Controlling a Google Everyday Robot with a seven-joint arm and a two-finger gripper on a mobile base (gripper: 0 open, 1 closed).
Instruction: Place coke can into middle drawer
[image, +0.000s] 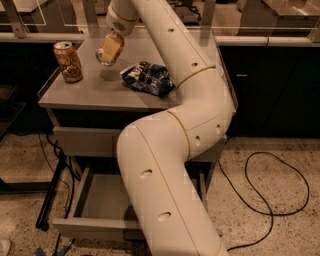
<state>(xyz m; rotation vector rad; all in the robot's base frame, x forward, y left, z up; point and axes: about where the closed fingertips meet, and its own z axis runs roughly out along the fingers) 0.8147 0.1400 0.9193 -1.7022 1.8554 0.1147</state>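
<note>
1. The end effector (111, 48) hangs at the top of the view, above the rear part of the surface (95, 94), and is closed on the coke can (108, 53).
2. The coke can is tilted in that grip. Its round end faces down and toward the camera, and it is clear of the surface, with a soft shadow lying directly beneath it.
3. Just to the right of the end effector and lower, a crumpled dark blue chip bag (148, 79) lies flat on the surface, apart from the coke can.
4. To the left of the end effector, a brown-gold can (68, 61) stands upright near the left edge of the surface, apart from the coke can.
5. The cream arm (175, 150) runs from the end effector down to the right, bends at an elbow past the right edge of the surface, then comes back toward the camera across the cabinet front.
6. Below the end effector, under the surface, a grey drawer front (82, 141) sits shut.
7. Well below the end effector, the middle drawer (92, 200) is pulled out toward the camera. The arm covers its right part, and what shows of its grey inside is bare.
8. Far to the lower right of the end effector, a black cable (272, 212) loops over the speckled floor (20, 165).
</note>
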